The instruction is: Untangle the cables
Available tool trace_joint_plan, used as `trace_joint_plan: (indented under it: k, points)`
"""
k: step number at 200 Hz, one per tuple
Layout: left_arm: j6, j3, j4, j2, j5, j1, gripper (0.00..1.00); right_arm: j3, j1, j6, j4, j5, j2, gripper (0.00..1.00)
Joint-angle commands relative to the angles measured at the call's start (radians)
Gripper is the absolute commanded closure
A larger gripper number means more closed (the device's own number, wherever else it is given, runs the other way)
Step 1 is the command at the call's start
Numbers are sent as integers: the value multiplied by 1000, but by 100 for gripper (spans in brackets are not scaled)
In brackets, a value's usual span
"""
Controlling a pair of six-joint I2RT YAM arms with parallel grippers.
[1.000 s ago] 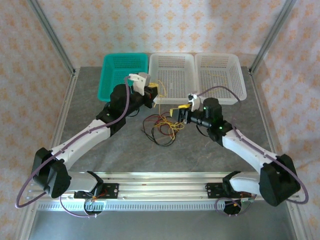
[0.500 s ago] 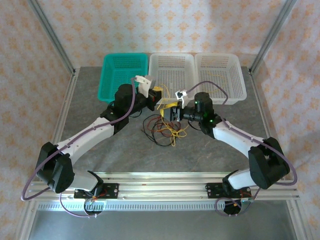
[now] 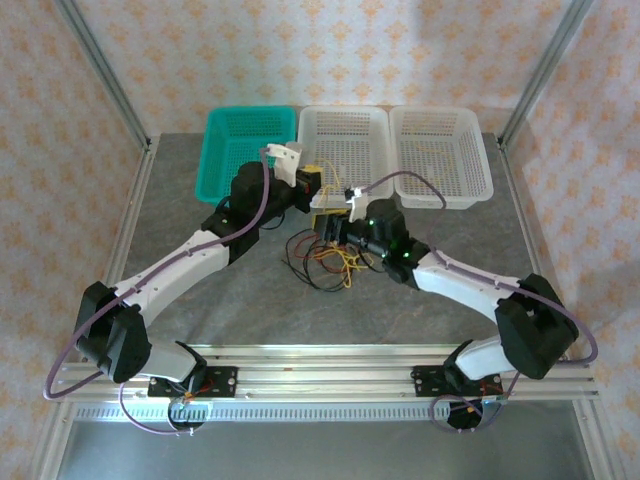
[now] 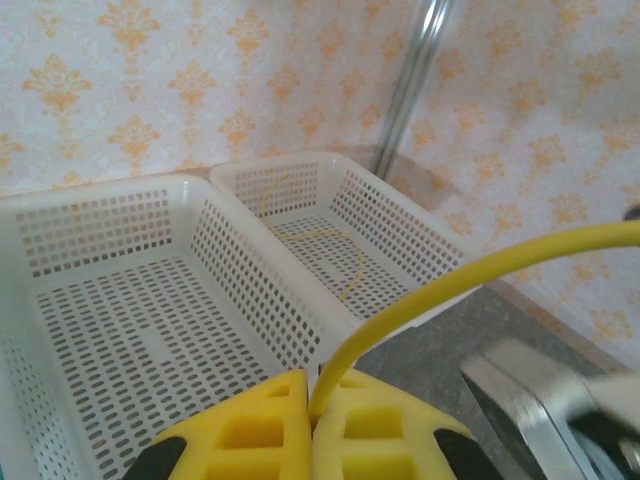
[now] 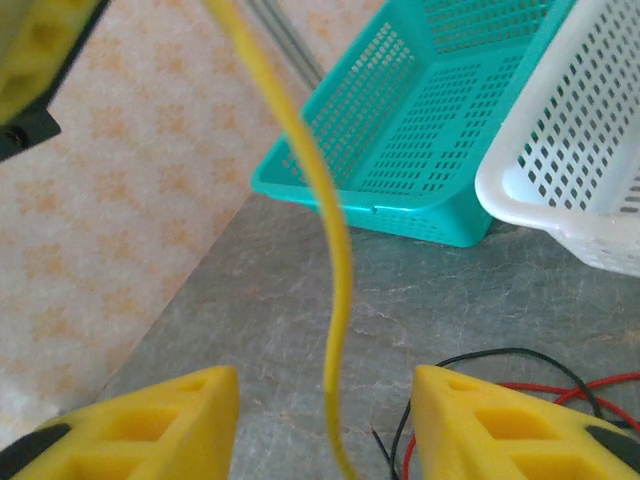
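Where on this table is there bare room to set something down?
Bare grey table: the near strip between the left arm and right arm; the left side beside the teal basket; the right side in front of the right white basket. Crowded: the middle, around the cables.

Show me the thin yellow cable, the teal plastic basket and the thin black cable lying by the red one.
thin yellow cable (image 5: pixel 338 260): right wrist view, middle of the hanging strand.
teal plastic basket (image 5: pixel 410 220): right wrist view, its near outer wall.
thin black cable (image 5: pixel 510 350): right wrist view, top of its arc.

Cables (image 3: pixel 325 262) clog centre; near table (image 3: pixel 380 312) seemingly free
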Motion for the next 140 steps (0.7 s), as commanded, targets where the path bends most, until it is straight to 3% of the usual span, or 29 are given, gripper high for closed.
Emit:
trace_joint_plan:
  k: [1, 92, 140]
  points:
    - [-40, 38, -23, 4, -55, 3, 100, -40, 52, 60, 80, 301, -24, 54]
    - [-64, 34, -30, 8, -74, 3, 100, 131, 217, -110, -56, 696, 142, 65]
    - [-72, 32, -25, 17, -73, 2, 100, 167, 223, -104, -87, 734, 171, 72]
